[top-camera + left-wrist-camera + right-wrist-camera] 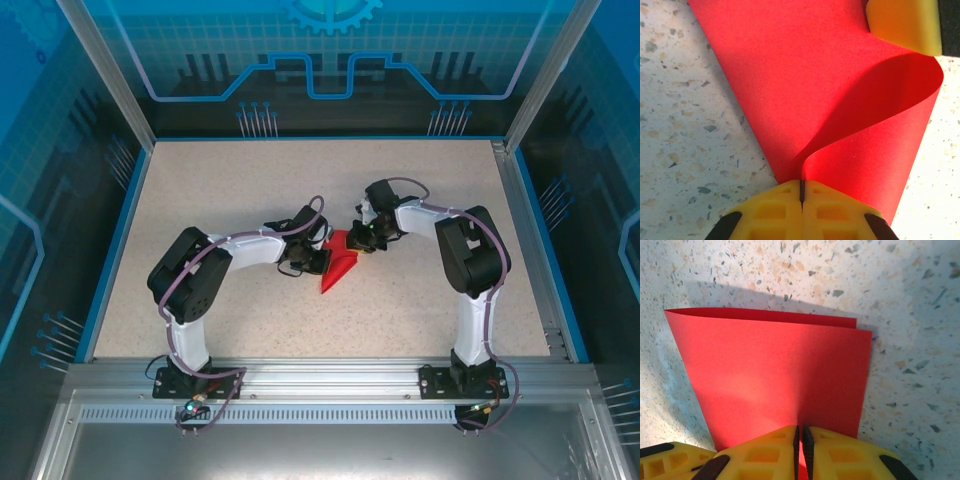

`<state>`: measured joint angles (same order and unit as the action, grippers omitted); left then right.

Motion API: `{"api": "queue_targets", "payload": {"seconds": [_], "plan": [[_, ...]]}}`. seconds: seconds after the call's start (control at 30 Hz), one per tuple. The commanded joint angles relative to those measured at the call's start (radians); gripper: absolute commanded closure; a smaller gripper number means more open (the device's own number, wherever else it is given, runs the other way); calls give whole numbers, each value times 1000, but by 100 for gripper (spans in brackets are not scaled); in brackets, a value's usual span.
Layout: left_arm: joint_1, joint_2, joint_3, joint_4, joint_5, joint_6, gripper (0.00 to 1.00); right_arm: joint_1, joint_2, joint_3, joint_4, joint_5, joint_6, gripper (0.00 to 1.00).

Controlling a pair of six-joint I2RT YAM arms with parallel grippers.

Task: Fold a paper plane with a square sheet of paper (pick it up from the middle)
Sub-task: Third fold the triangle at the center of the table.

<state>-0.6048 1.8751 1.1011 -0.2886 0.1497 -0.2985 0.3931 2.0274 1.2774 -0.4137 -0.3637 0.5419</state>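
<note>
The square sheet of paper (336, 268) is bright red and lies mid-table, folded into a narrow shape whose tip points toward the near edge. My left gripper (318, 258) is at its left side, shut on it. In the left wrist view the paper (790, 75) curls up in a loop from the shut left gripper (801, 187). My right gripper (362, 240) is at the paper's far right end. In the right wrist view the right gripper (800, 434) is part open around the edge of the doubled paper (770, 370), which lies flat with two layers showing.
The speckled beige table (250, 190) is bounded by a blue rim and clear walls. A yellow finger (905, 22) of the right gripper shows at the top right of the left wrist view. A finger (665, 460) of the left gripper shows at the bottom left of the right wrist view.
</note>
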Motion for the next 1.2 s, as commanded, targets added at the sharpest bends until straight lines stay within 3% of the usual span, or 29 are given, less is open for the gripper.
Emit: {"api": "queue_targets", "payload": {"seconds": [0.0,0.23,0.5,0.6,0.83,1.03,1.17], "plan": [[6,9,-7,-30,-6,-13,98,13,26,-33,-77,69,4,84],[7,16,-25,-26,5,-17,99,7,-28,-8,-59,22,17,80],[5,11,-37,-16,8,-24,99,-31,-220,-60,-27,22,52,72],[6,12,-33,-11,17,-25,99,-31,-299,-149,25,17,76,79],[5,14,-29,-18,28,-13,99,74,-441,-493,407,-100,303,99],[6,8,-41,-17,29,-12,99,228,-457,-589,565,-24,420,100],[7,8,-43,-17,27,-12,99,273,-428,-603,671,-28,464,100]]}}
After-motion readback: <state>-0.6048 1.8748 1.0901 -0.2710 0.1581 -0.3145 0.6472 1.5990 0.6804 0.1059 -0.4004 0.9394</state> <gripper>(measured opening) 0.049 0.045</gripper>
